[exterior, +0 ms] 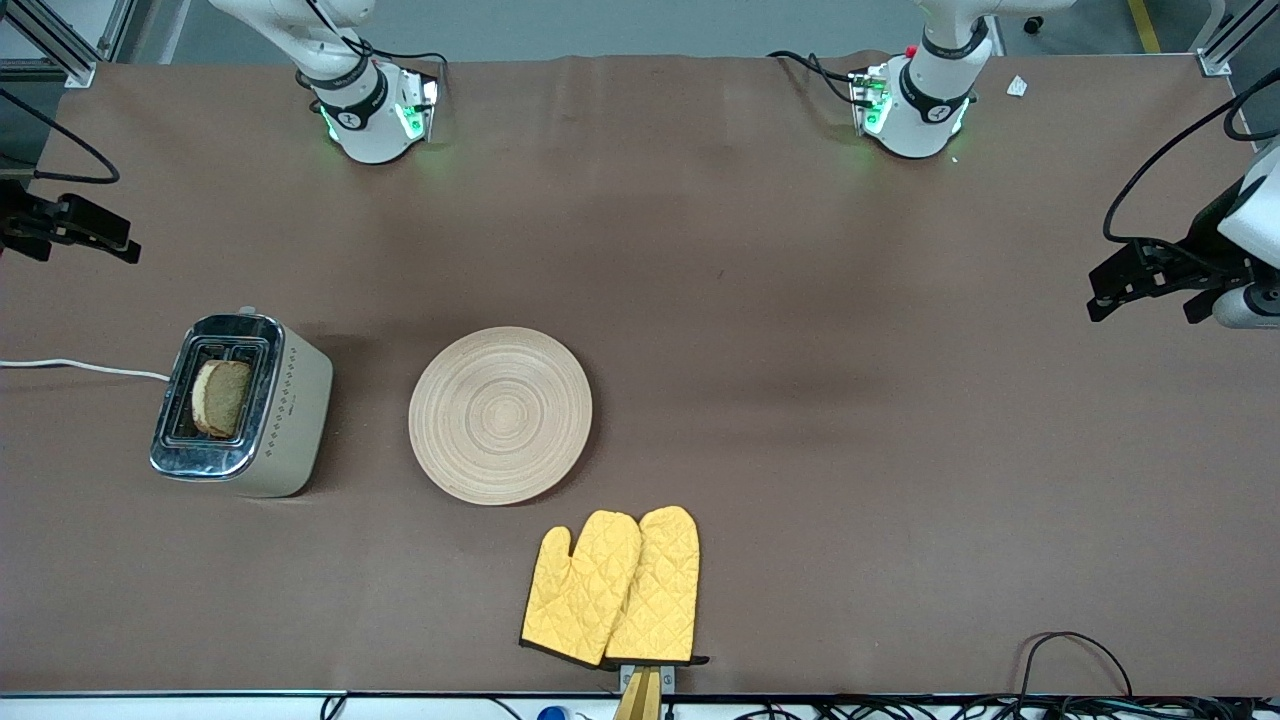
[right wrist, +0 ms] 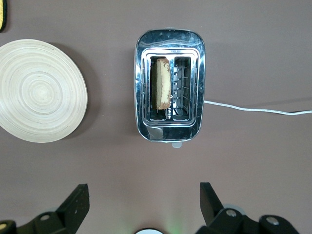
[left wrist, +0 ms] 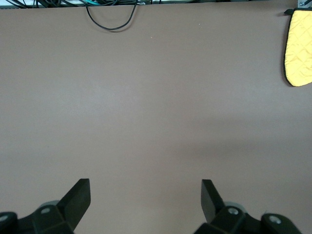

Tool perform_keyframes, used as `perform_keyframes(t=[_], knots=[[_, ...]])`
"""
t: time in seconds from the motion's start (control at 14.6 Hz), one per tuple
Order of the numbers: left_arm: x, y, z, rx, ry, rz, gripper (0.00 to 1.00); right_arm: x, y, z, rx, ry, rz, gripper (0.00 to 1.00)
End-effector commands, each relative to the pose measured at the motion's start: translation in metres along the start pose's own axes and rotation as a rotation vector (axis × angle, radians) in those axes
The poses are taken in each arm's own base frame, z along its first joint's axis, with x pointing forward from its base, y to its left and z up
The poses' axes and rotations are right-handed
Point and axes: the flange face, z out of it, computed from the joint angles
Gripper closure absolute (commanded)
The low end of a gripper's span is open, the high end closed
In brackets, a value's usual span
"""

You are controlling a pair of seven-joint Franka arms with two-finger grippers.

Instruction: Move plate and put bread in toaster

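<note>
Brown table has the beige toaster at the right arm's end, wooden plate beside it, and yellow oven mitts (a pair, overlapping) nearer the front camera.

Bright, even overhead light; soft shadows fall beside the toaster, glare streaks its chrome top, and all views stay sharp.

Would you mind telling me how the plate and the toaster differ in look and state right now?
The plate is flat, round, pale wood with ring grooves; the toaster is a tall beige box with a chrome top. The plate is bare, while the toaster holds the bread in one slot. The toaster trails a white cord; the plate has none. Both stand on the brown table, apart.
</note>
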Motion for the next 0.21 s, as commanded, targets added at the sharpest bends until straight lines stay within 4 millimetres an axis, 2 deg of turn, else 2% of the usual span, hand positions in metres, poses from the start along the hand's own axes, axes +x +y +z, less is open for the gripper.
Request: perform_keyframes(t=[0.0, 0.14], knots=[[-0.0042, 0.0024, -0.0091, 0.017, 0.027, 0.0, 0.0, -0.0102, 0.0022, -0.0001, 0.024, 0.011, -0.008, 0.0], [-0.0037, 0.0024, -0.009, 0.017, 0.028, -0.003, 0.0, -0.0101, 0.0003, -0.0001, 0.026, 0.011, -0.012, 0.0]])
